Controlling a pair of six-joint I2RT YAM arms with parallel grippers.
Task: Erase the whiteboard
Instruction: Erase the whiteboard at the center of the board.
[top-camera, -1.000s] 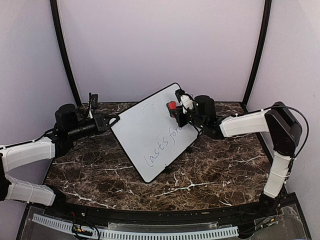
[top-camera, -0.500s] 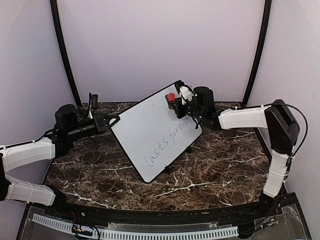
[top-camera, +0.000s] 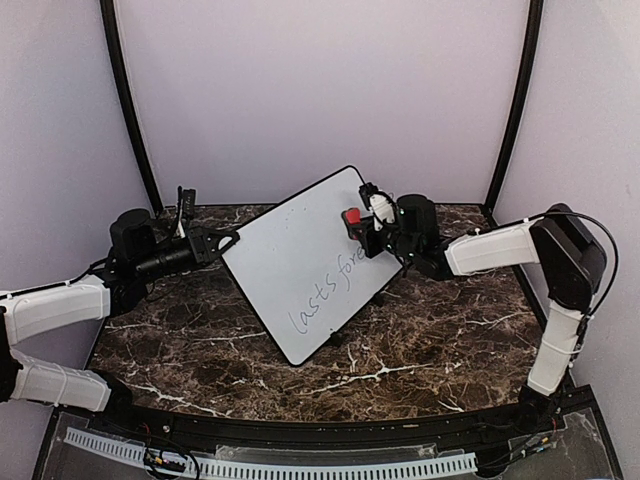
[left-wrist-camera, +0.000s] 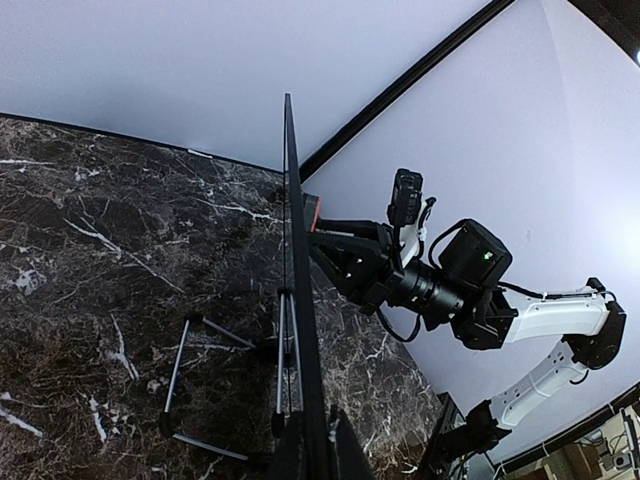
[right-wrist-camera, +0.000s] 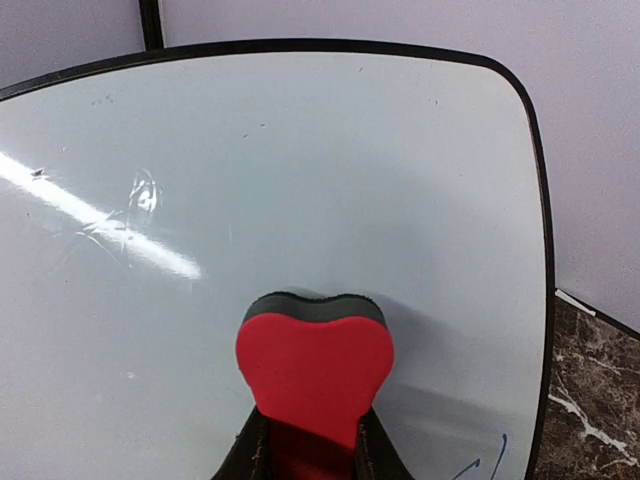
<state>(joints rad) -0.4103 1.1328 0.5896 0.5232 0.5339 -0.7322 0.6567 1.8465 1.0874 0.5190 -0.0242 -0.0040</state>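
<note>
Top external is showing me the board (top-camera: 285, 255) standing tilted on its stand on the table (top-camera: 200, 350), toward the back and between the two arms. I am steadying it with the left gripper (top-camera: 226, 243), whose jaws are closed down on the frame at the board's left corner. The left wrist view is looking along the board edge-on, with dark fingertips hugging the frame at the bottom.

The right gripper (top-camera: 360, 228) is pinching the red eraser (top-camera: 352, 216) in a narrow grip and pressing it to the board's upper right area, near the top corner. In the right wrist view the eraser's dark felt face is lying against the white surface, with glare, faint smudges and a bit of blue writing around it.

I am judging the job as far from finished. The upper and left parts are looking bare, though I cannot tell whether they were wiped or never written on. The writing (top-camera: 322, 295) is running along the lower right edge unwiped, its end hidden behind the right gripper. What is left is sweeping the eraser down along that line.
</note>
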